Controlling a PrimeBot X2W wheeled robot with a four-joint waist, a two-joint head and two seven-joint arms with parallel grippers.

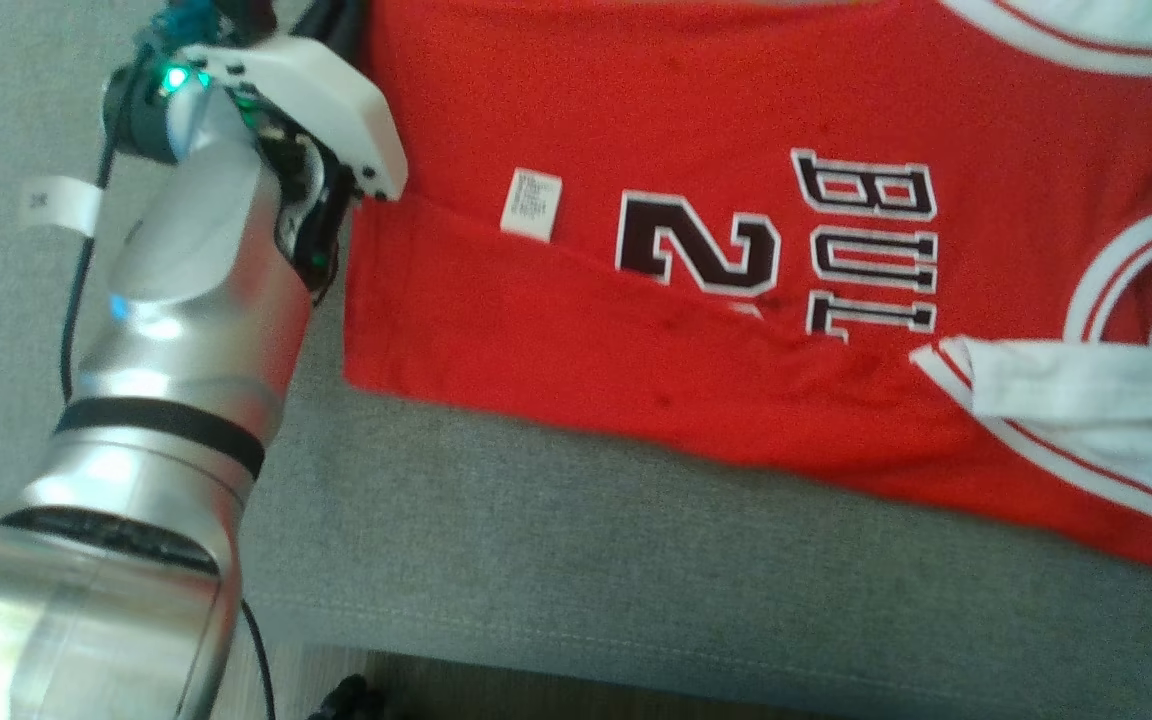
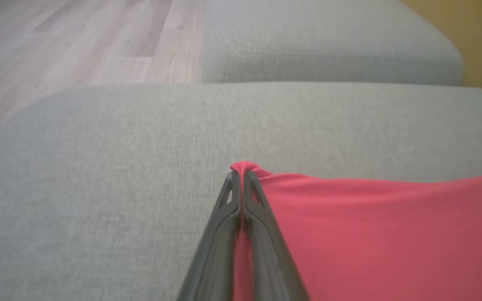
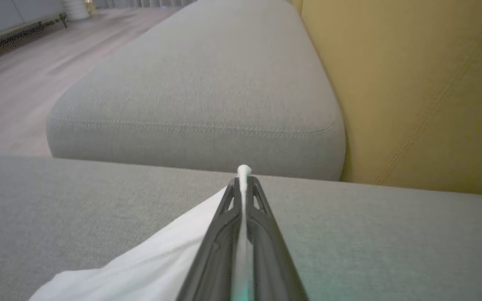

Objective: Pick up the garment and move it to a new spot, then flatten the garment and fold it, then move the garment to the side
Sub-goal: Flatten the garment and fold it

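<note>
The garment [image 1: 696, 330] is a red basketball jersey with white trim, dark lettering and a white tag, spread on a grey sofa cushion [image 1: 536, 520]. Its near long edge is folded up over the body. My left arm [image 1: 206, 280] reaches to the jersey's left edge, and the dark fingers show past the white wrist housing [image 1: 326, 100] at the picture's top edge. In the left wrist view my left gripper [image 2: 241, 173] is shut on a pinched corner of the red cloth [image 2: 370, 225]. My right gripper [image 3: 244, 177] is shut on a fold of the jersey's white fabric [image 3: 161, 259], just above the cushion.
A second grey cushion [image 3: 207, 92] adjoins the one under the jersey, with a mustard-yellow backrest [image 3: 425, 83] behind. Wooden floor [image 2: 57, 50] lies beyond the sofa's edge. A black cable with a white label [image 1: 61, 205] runs along my left arm.
</note>
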